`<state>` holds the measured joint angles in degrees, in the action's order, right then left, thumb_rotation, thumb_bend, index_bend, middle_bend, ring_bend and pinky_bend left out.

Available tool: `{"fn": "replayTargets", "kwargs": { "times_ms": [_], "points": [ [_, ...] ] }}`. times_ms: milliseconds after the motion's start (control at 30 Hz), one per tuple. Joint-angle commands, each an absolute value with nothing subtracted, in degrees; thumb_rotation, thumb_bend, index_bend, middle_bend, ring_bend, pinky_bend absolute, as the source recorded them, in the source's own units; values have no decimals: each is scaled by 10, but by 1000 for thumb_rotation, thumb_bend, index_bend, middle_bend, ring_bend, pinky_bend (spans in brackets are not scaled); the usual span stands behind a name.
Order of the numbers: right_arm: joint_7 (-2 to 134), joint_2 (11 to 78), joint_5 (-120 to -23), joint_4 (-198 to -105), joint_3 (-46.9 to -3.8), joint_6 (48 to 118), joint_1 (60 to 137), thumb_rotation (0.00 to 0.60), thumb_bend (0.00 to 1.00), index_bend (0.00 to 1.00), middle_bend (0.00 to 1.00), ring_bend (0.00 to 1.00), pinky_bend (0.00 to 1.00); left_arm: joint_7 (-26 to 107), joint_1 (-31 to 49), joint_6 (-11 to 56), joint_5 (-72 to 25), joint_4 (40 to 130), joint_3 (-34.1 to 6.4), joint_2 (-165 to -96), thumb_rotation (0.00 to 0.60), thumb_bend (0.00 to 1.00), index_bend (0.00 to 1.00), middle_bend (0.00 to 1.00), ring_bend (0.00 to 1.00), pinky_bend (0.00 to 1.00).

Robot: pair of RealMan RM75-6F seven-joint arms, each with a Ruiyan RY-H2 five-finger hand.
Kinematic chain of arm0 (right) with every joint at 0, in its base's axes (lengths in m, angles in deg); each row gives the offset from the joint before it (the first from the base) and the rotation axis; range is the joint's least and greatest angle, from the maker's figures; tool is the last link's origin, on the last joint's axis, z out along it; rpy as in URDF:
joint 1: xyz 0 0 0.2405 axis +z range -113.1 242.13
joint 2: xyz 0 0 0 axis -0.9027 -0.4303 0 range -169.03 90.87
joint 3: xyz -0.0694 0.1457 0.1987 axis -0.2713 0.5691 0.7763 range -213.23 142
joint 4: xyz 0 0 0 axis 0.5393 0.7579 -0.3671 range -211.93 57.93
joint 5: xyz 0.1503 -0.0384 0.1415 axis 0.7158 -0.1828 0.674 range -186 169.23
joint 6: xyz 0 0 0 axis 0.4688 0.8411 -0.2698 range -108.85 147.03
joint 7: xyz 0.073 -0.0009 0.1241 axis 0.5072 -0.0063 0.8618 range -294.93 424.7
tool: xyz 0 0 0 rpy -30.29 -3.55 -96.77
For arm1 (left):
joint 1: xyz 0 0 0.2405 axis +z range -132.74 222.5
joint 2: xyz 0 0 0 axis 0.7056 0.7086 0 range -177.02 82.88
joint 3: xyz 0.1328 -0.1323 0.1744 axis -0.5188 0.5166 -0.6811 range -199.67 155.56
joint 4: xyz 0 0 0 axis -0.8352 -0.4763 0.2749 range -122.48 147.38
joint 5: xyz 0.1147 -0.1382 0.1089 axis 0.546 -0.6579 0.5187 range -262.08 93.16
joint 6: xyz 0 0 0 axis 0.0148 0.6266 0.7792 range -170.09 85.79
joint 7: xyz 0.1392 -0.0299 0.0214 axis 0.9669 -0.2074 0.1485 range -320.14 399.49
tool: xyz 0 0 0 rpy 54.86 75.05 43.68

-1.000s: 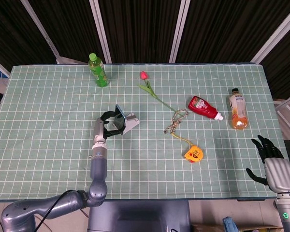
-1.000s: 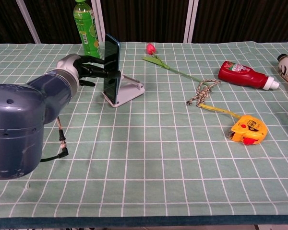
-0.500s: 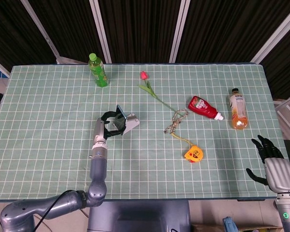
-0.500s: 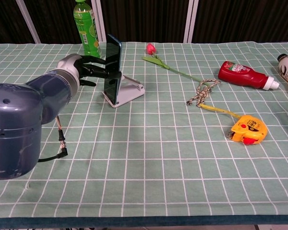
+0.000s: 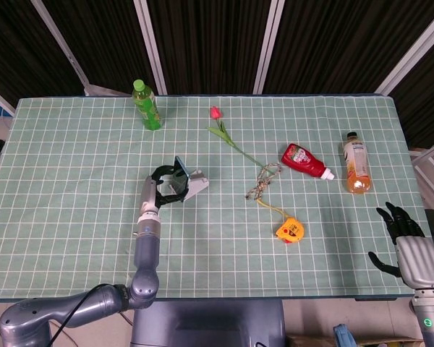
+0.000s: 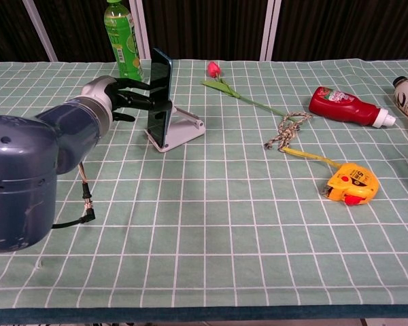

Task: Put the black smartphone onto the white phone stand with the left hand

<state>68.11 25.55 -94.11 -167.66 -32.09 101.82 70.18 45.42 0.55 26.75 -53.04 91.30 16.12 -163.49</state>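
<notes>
We see the black smartphone [image 6: 160, 94] standing nearly upright on edge, a thin dark slab with a glossy, faintly blue-tinged face and rounded corners. Its lower end rests in the white phone stand [image 6: 180, 128], a small wedge-shaped support lying on the green checked tablecloth [image 6: 211, 217]. The phone leans only slightly toward the stand's sloped back. In the head view it shows as a narrow dark sliver [image 5: 179, 173] against the stand [image 5: 194, 183].

The left hand [image 6: 126, 95] grasps the phone — its dark fingers [image 6: 144, 87] wrap onto the upper and middle part of the slab from the left side. From the head view the same hand [image 5: 163, 182] curls around the phone just beside the stand.

The right hand [image 5: 396, 231] hangs off the table's near right corner, well apart from everything; its fingers are spread and it holds nothing.

Behind the phone stands a green bottle [image 6: 123, 41]. To the right lie a red tulip [image 6: 238, 88], a knot of twine [image 6: 285, 129], a red ketchup bottle [image 6: 347, 107], a yellow tape measure [image 6: 352, 185] and — at the far edge — an amber drink bottle [image 5: 356, 163].
</notes>
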Motion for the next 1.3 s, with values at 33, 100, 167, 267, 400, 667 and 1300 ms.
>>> {"fn": "replayTargets", "kwargs": {
  "times_ms": [33,100,167,267,400,667,1300],
  "points": [
    [681,256,-941,-1676,-321,1018,702,600,343,122,25,0,186,455,6,267,-531,913,161,-1634,600,256,245,261,74,166],
    [681,256,-941,-1676,-321,1018,702,600,343,122,25,0,186,455,6,266,-531,914,160,-1634,600,256,237,251,68,163],
    [681,256,-941,-1676,-321,1018,702,600,343,121,25,0,186,456,6,266,-530,915,160,-1633,600,256,225,236,61,156],
    [681,256,-941,-1677,-321,1018,702,600,343,122,25,0,186,456,6,265,-530,916,160,-1632,600,257,203,208,50,143],
    [681,256,-941,-1677,-321,1018,702,600,343,121,25,0,186,457,6,263,-531,917,159,-1630,600,256,181,168,40,135],
    [681,256,-941,-1677,-321,1019,702,600,343,122,25,0,186,461,6,257,-531,920,153,-1625,600,257,175,162,30,123],
    [681,256,-942,-1676,-321,1019,702,600,343,122,25,0,186,466,22,258,-518,964,130,-1602,600,257,103,52,0,43]
  ]
}}
